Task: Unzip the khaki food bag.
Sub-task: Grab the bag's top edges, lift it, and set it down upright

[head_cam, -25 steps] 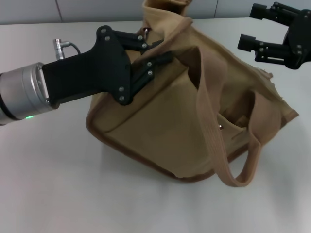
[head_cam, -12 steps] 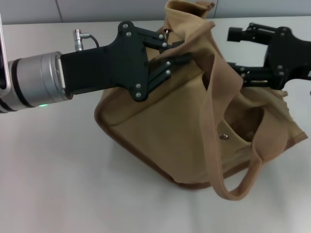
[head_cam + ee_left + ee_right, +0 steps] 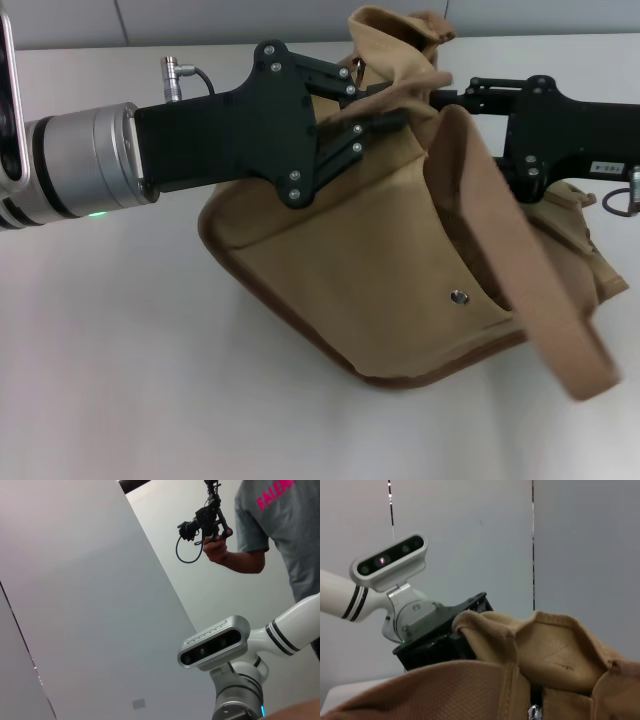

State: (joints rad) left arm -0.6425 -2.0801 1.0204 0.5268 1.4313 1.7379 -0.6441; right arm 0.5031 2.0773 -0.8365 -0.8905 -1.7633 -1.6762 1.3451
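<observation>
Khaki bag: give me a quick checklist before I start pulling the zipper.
1. Left gripper clamped on the bag near its top end: ok, fingers closed on the fabric.
2. Right gripper at the bag's top: ok, reaching in from the right.
3. Right gripper holding the zipper pull: not yet; its fingers are still open.
4. Zipper pull located: ok, metal pull visible in the right wrist view.
5. Zipper closed or partly open: cannot tell.
6. Handle clear of the zipper line: cannot tell; it hangs across in front of the right gripper.
</observation>
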